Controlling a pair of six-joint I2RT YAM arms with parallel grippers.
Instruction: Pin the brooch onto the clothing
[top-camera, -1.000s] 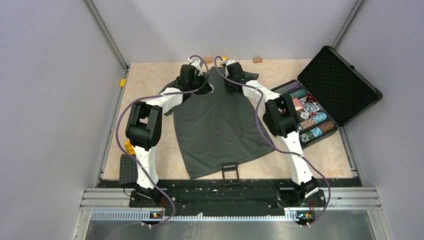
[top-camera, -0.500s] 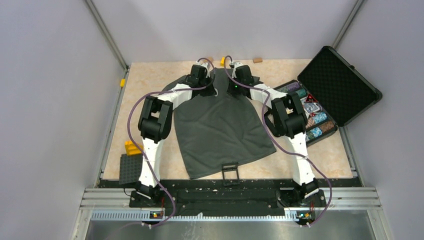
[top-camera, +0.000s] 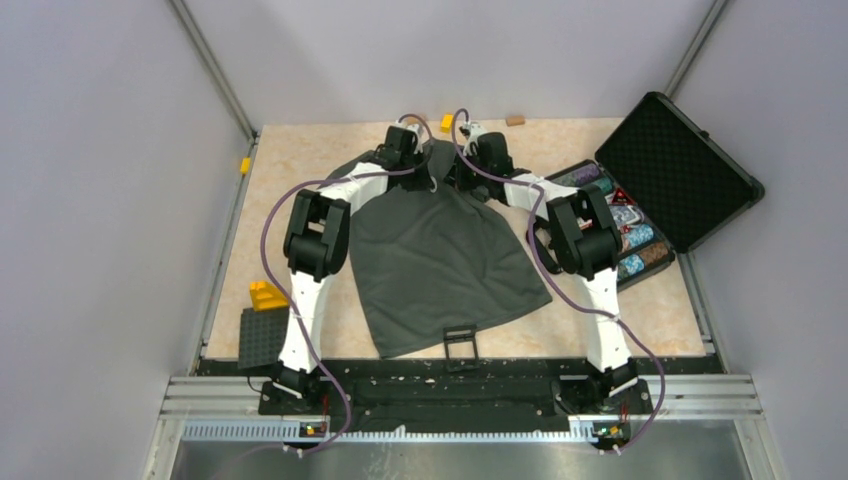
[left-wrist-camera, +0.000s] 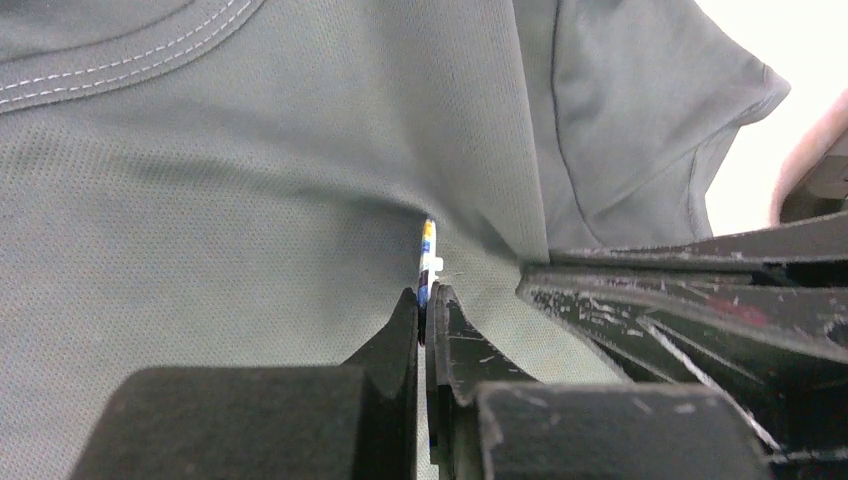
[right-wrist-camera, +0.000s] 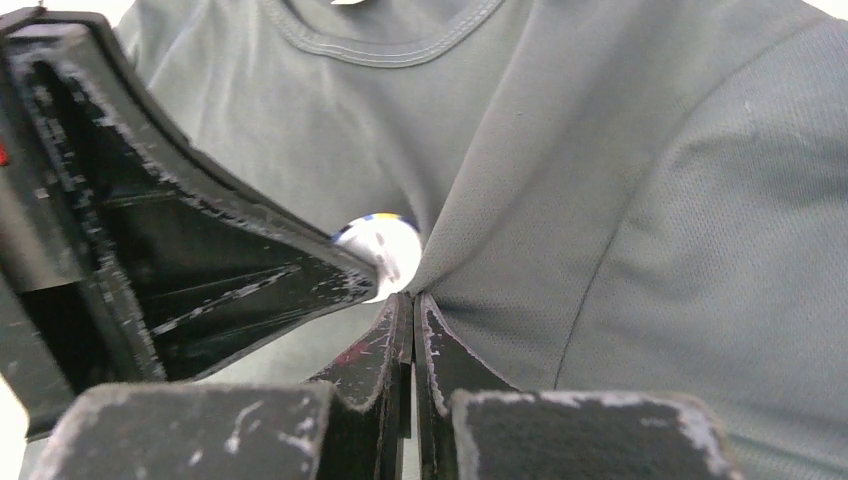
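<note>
One brooch (left-wrist-camera: 427, 252), edge-on, sits clamped in the left tool (left-wrist-camera: 425, 305) against the shirt (top-camera: 440, 250), whose fabric the right tool (right-wrist-camera: 411, 305) pinches tight.

An open black case (top-camera: 680, 168) of poker chips (top-camera: 640, 240) sits at right; a yellow brick (top-camera: 265, 295) and black studded plate (top-camera: 256, 340) lie near left.
</note>
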